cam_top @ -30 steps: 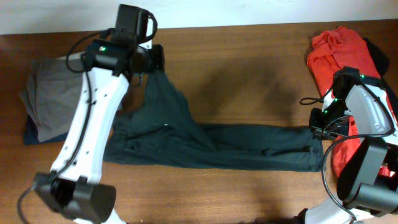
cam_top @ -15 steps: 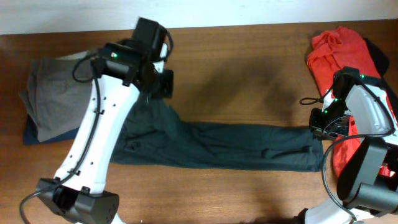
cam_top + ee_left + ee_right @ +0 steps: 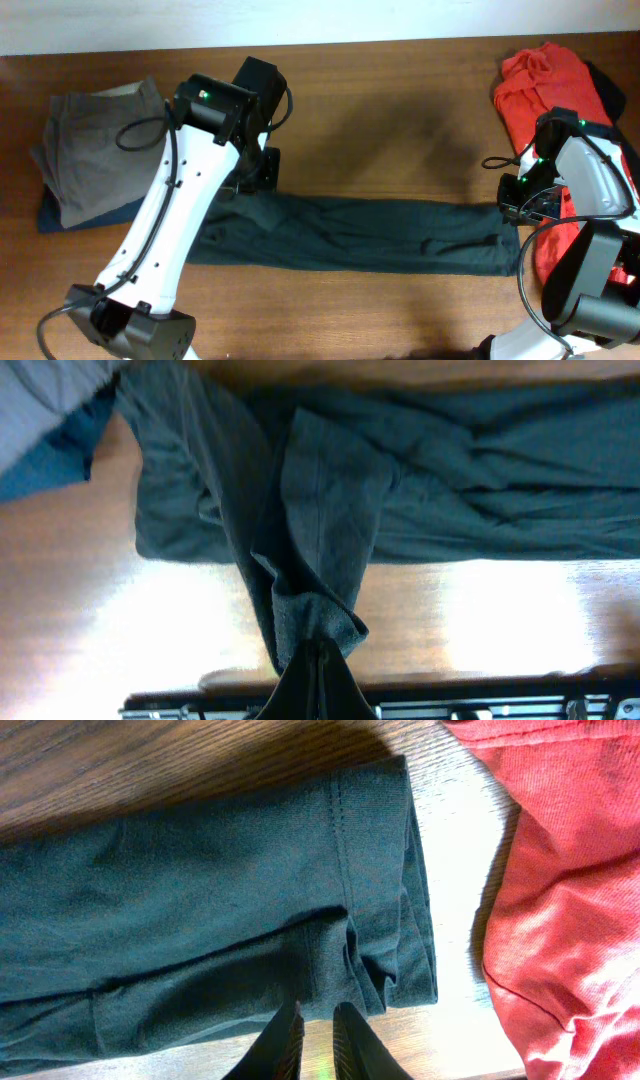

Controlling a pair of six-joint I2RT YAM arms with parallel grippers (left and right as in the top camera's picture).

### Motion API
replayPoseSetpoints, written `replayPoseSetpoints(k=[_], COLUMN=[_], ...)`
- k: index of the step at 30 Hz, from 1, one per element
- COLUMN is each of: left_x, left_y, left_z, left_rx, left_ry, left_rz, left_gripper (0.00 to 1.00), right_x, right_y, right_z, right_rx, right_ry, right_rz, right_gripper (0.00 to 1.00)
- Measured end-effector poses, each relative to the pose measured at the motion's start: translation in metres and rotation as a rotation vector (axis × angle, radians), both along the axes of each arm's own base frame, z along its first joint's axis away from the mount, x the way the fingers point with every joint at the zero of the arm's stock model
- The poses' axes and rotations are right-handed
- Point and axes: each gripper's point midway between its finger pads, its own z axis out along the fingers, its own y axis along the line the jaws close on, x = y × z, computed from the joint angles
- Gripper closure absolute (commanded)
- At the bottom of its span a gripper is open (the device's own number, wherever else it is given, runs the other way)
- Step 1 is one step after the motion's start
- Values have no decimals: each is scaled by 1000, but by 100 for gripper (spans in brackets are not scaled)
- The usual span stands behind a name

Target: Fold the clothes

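Left wrist view: left gripper (image 3: 318,665) jaws pressed together on a fold of the dark charcoal trousers (image 3: 330,510). The pinched cloth is raised off the table (image 3: 480,610) and drapes from the fingertips in a twisted strip down to the rest of the garment. Right wrist view: right gripper (image 3: 315,1030) fingers nearly together with a slim gap between them, tips at the hemmed end of a trouser leg, near its corner. No cloth is pinched there. Overhead: trousers stretched left to right across the middle of the table, hem end at the right gripper, the other end bunched under the left arm. Red garment (image 3: 560,900) heaped just beside the hem, a strip of bare wood between them. Grey-khaki trousers (image 3: 95,150) folded at far left, lying on a navy garment (image 3: 55,212) whose edge shows beneath.
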Motion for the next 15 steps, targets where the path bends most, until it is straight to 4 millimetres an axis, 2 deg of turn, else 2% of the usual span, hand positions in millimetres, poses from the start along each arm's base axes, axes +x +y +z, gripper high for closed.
replayPoseSetpoints(k=[4, 10, 12, 15], left_x=[-10, -35, -42, -46], left_y=[-7, -51, -56, -55], left_z=[-10, -12, -17, -35], left_rx=[-4, -23, 3, 53], left_ry=[45, 66, 71, 85], left_rz=[-1, -121, -140, -131], left_gripper=[100, 100, 100, 100], right_x=[0, 0, 0, 0], right_y=[0, 0, 0, 0], right_z=[0, 0, 0, 0], right_rx=[0, 0, 0, 0], right_ry=[0, 1, 0, 1], right_rz=[0, 0, 1, 0], right_gripper=[84, 83, 84, 84])
